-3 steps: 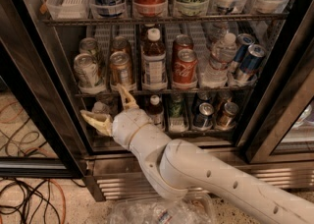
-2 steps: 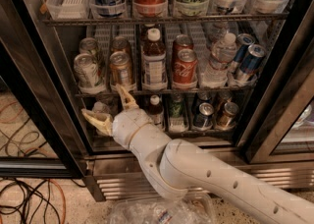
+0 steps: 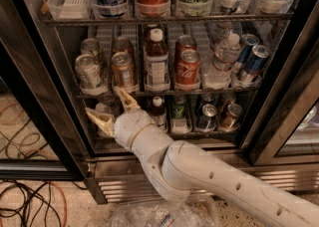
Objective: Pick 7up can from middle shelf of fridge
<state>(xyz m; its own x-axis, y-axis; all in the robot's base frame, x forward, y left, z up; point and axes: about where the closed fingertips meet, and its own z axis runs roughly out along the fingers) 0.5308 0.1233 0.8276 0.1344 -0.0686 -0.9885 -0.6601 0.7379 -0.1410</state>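
Two fingers of the gripper [image 3: 103, 101] stand wide apart and hold nothing. They are just under the front rail of the middle shelf [image 3: 164, 92], below the 7up can [image 3: 89, 73] and the copper-orange can [image 3: 123, 69]. The danger, in my judgement: the upper finger is close to the rail and to the orange can, so going up it could strike the rail, take the wrong can, or push the 7up can over. The 7up can stands upright at the left front corner of the middle shelf in the fridge [image 3: 40, 81], pale green and white, with a silver top and pull-tab
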